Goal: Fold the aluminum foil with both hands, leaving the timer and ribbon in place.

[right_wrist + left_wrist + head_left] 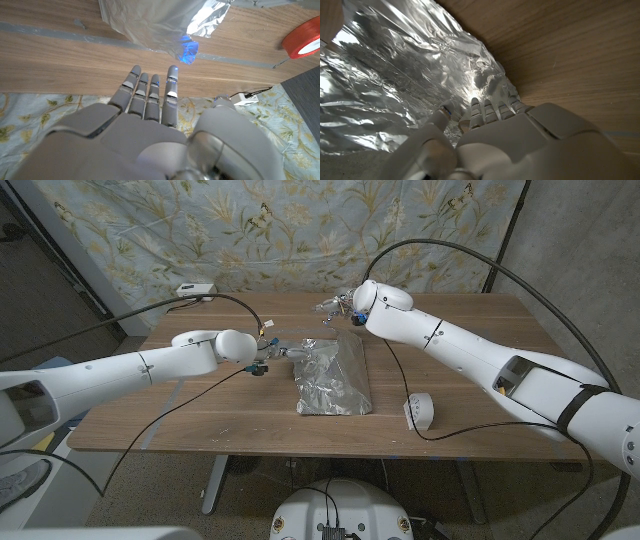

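Observation:
A crinkled sheet of aluminum foil lies in the middle of the wooden table. My left hand is at the foil's far left corner and hovers open just above its edge, holding nothing. My right hand hovers over the table's far edge, just beyond the foil's far right corner. Its fingers are straight and hold nothing. A white timer sits to the right of the foil. A red ribbon roll lies on the wood beyond the foil in the right wrist view.
A small white box with a cable sits at the table's far left edge, also seen as the white box past my right hand. Black cables run over the table by both arms. A patterned curtain hangs behind.

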